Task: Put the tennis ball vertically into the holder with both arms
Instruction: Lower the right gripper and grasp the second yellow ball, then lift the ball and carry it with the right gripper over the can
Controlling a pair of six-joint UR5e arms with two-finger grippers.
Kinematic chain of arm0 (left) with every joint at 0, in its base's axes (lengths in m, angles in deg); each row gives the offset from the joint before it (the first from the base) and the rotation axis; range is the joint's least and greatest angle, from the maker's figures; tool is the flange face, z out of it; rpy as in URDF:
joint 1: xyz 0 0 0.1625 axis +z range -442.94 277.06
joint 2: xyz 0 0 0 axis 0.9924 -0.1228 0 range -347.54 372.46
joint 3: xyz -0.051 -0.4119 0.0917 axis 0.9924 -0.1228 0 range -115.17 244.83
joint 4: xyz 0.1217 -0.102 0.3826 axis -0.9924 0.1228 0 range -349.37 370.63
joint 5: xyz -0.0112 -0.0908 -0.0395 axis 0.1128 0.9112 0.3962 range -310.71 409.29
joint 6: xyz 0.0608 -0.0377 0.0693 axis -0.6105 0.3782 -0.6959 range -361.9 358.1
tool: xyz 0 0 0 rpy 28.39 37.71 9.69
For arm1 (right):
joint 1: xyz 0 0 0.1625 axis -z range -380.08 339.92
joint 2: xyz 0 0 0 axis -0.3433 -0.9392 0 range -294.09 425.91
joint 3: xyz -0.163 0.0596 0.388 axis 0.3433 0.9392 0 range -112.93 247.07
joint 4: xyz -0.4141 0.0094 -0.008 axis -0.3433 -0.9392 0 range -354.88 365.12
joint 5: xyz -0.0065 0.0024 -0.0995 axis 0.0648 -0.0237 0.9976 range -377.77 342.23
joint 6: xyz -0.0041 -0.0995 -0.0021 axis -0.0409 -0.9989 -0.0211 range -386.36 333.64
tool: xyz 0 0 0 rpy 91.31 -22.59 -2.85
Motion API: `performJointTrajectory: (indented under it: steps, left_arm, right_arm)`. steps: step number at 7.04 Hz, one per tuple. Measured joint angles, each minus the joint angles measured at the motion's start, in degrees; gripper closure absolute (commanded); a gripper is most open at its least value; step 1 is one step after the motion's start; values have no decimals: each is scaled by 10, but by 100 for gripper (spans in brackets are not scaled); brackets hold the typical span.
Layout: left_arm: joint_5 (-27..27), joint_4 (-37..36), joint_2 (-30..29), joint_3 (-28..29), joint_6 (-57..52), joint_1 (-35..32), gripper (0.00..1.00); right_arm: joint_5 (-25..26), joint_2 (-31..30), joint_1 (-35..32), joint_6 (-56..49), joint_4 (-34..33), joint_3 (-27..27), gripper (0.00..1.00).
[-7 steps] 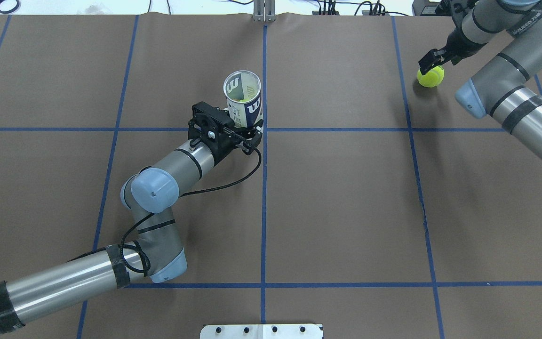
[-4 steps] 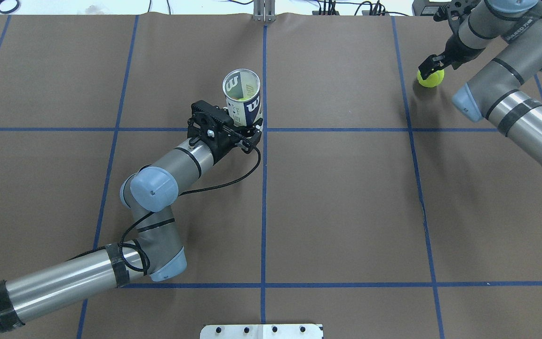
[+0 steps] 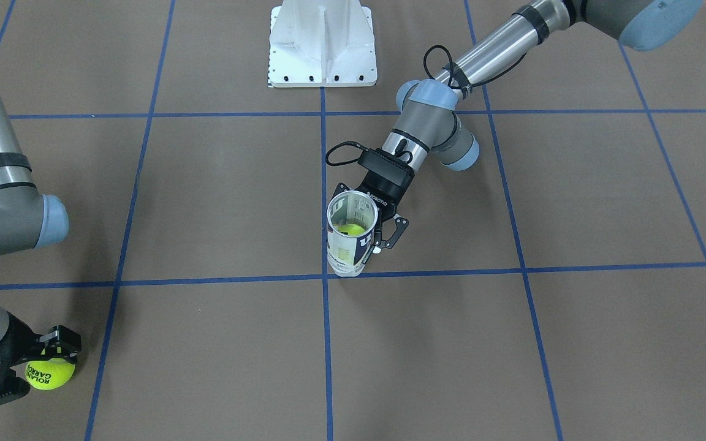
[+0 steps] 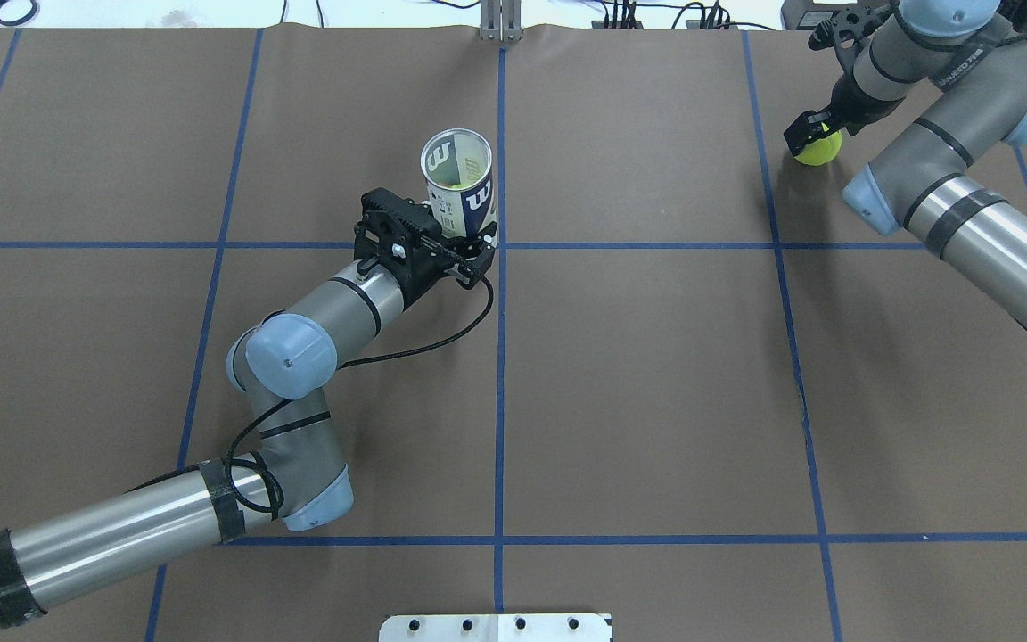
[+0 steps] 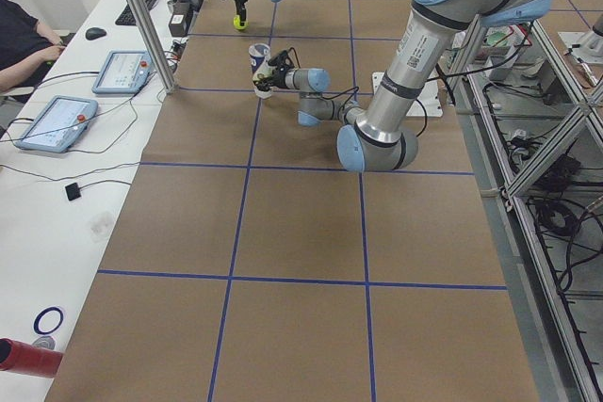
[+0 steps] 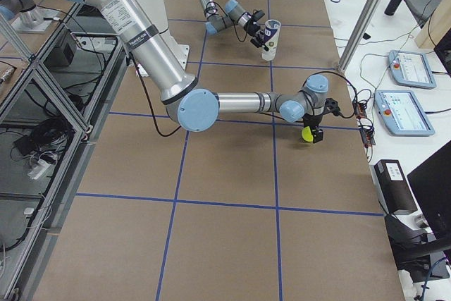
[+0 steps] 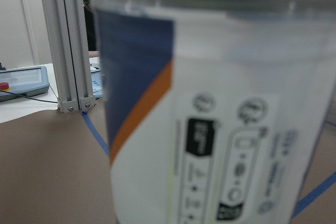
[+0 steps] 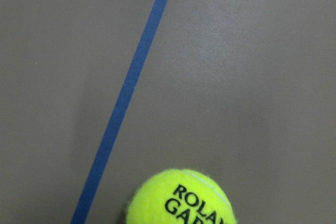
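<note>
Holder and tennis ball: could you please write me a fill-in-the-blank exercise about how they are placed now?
1. The holder stands ___ on the table.
2. The left end effector is shut on the ___.
3. The tennis ball by the right end effector carries ___ lettering.
4. The tape lines on the table are ___.
Missing words: upright, holder, black, blue.

Bench [image 4: 656, 401] covered in brown paper, gridded with blue tape lines [image 4: 499, 401]. White pedestal base [image 3: 322, 46] bolted at robot's edge. Off bench's far edge: aluminium post [image 5: 141, 21], two tablets [image 5: 122, 71] side by side, keyboard [image 5: 141, 2], mouse [image 5: 95, 33], seated person's dark-sleeved arm [image 5: 24, 40]. Red cylinder [image 5: 24, 357] and blue tape ring [image 5: 48, 320] on white side table. Cables [image 4: 629, 13] along back edge.
</note>
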Motion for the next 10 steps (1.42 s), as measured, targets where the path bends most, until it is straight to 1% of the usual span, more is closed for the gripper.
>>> performJointTrajectory:
  steps: [1, 3, 4, 6, 7, 9, 10]
  left_arm:
    - [0, 0, 0, 0, 0, -1, 25]
    - [0, 0, 0, 0, 0, -2, 25]
    - [0, 0, 0, 0, 0, -2, 25]
    - [1, 0, 0, 0, 0, -1, 25]
    - [1, 0, 0, 0, 0, -1, 25]
    - [1, -1, -1, 0, 0, 1, 25]
    - [1, -1, -1, 0, 0, 2, 25]
  right_arm:
    - [1, 2, 1, 2, 3, 3, 100]
    - [-2, 14, 2, 9, 3, 2, 100]
    - [-10, 23, 0, 11, -9, -12, 100]
    - [-48, 51, -15, 22, -93, -80, 100]
    - [-81, 71, -21, 68, -129, -120, 100]
    - [-137, 106, -13, 248, -154, -205, 100]
    - [-151, 124, 6, 346, -158, -246, 100]
